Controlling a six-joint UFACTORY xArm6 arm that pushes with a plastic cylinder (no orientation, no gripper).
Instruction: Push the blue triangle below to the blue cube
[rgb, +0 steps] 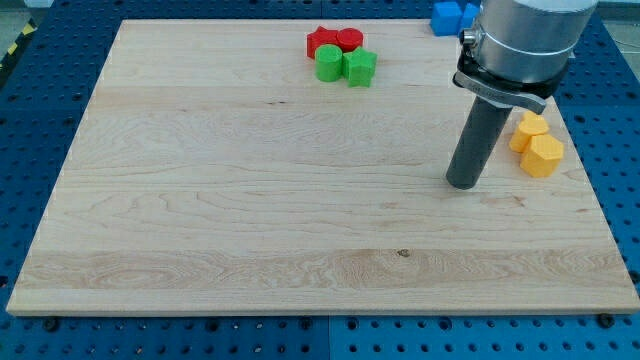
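Two blue blocks sit together at the view's top right, partly hidden behind the arm: one blue block (446, 17) on the left and another (468, 14) touching it on the right. I cannot tell which is the triangle and which the cube. My tip (461, 184) rests on the board (250, 200) at the right, well below the blue blocks and just left of the yellow blocks.
A red block (323, 41) and a red cylinder (349, 39) sit at the top centre, with a green cylinder (329, 63) and a green block (359, 67) just below them. Two yellow blocks (530, 128) (543, 155) lie near the right edge.
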